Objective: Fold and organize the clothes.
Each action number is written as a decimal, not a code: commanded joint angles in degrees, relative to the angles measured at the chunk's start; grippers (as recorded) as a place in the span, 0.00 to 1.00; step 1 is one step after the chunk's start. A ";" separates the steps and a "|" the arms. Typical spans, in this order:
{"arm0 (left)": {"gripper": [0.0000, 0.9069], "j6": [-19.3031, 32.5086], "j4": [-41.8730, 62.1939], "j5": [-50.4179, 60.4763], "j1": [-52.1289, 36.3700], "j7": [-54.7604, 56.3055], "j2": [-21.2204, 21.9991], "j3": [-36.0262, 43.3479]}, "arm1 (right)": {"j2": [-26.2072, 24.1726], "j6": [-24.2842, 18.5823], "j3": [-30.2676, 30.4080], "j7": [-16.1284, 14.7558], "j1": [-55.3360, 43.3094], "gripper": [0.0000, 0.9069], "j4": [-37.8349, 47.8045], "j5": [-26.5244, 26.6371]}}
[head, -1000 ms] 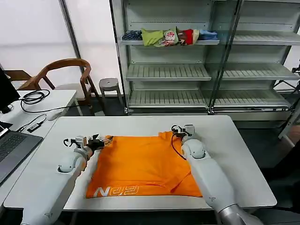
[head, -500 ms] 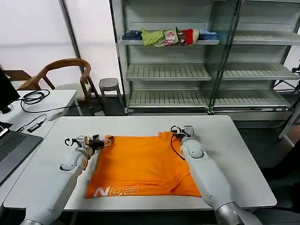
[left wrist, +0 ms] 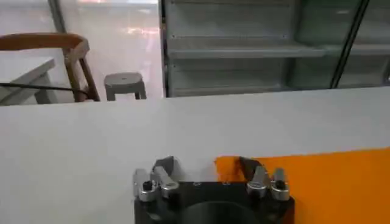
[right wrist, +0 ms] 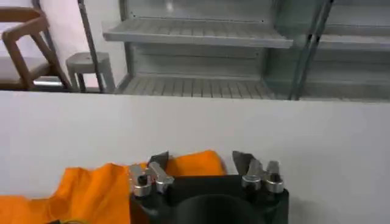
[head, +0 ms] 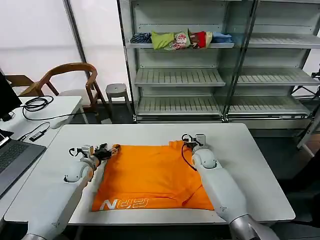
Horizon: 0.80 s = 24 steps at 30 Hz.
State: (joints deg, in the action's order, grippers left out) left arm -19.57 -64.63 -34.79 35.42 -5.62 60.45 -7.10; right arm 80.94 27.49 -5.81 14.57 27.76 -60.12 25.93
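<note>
Progress modest so far, judging by the lie of the cloth: orange T-shirt spread flat across the middle of the white table, near hem turned up into a narrow band with pale lettering showing at the front left corner, a soft crease running along that front edge. No sleeve fold, no halving, no tidy stack yet; most of the folding judged still to come, then some placing or tidying after that.

Left gripper low at the shirt's far left corner, fingers apart, in the left wrist view one finger over orange cloth and the other over bare table, nothing pinched. Right gripper low at the far right corner by the bunched sleeve, fingers likewise apart, straddling a ruffled orange edge with white table just beyond, not closed on it. Both poised at the far edge, one at each corner; likely the start of a grasp to draw that edge toward the near side, though only a guess.

Behind the table, metal shelving with a row of bunched garments on an upper shelf, well apart from the work and untouched
</note>
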 commanded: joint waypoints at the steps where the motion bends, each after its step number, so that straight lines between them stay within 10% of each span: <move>1: 0.03 -0.35 0.03 -0.04 0.18 -0.35 -0.02 0.11 | 0.15 0.75 -0.24 -0.22 0.14 0.00 0.20 2.15; 24: 0.03 0.29 -1.94 -0.32 1.15 -0.82 -0.06 -0.14 | -1.00 -2.00 0.39 -1.57 1.02 0.00 -4.43 0.59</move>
State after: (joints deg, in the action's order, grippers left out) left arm -19.45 -65.95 -34.90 36.47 -6.34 60.73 -7.07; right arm 80.42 26.95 -5.46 13.38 28.54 -61.32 26.59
